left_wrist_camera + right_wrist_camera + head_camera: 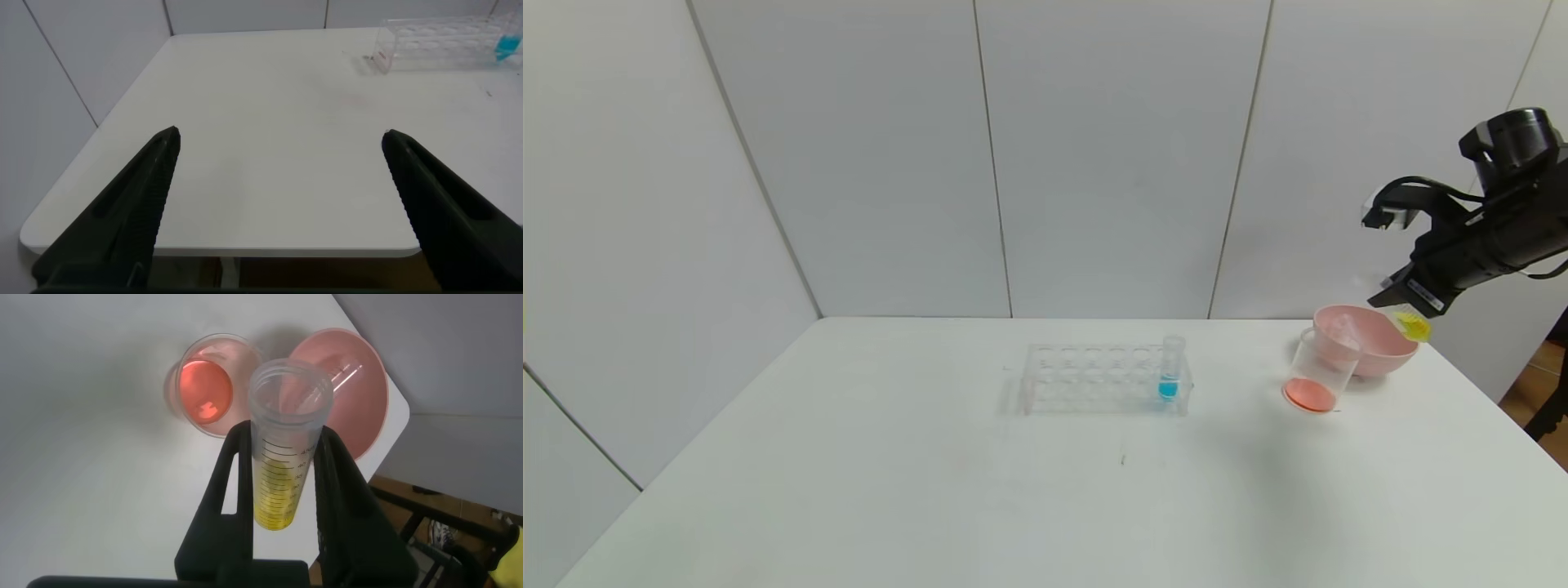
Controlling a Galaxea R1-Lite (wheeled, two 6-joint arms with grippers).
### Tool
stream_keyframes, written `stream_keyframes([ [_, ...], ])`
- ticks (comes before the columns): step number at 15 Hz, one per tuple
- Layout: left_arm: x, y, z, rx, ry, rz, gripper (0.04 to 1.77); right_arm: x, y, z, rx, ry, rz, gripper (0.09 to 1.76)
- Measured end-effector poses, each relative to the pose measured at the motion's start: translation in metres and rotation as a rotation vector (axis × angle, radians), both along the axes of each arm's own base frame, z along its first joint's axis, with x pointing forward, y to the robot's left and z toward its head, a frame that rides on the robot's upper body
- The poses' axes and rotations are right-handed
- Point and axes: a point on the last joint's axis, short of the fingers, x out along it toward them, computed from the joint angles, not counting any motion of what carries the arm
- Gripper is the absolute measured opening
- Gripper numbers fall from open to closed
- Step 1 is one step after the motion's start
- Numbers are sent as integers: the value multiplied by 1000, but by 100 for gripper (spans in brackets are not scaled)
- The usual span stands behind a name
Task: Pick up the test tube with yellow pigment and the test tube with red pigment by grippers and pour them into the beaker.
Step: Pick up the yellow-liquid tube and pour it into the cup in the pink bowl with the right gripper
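Right now your right gripper (282,498) is clamped on the yellow tube (286,441), held above the table's right edge, just beside the pink bowl (1380,347) and the beaker (1319,371), which already holds red liquid. Tip too early and the yellow lands in the bowl. Your left gripper (278,204) hangs spread apart, idle.

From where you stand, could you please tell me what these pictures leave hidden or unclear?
- Head view: the clear yellow-liquid test tube is mostly covered by the right pincer shut on it; only its yellow end shows.
- Head view: the left pincer is outside the frame; the left wrist view shows its open fingers.
- Right wrist view: the clear tube lying in the pink bowl is too faint to tell whether it is empty.
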Motion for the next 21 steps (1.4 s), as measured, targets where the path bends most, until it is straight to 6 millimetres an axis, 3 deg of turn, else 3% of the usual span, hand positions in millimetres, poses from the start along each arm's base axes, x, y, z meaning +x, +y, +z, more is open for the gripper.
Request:
stream_keyframes([
  [10, 0, 0, 0, 0, 0, 0, 176, 3, 3, -14, -223, 88, 81, 50],
  [21, 0, 0, 0, 0, 0, 0, 176, 8, 22, -22, -445, 141, 110, 50],
])
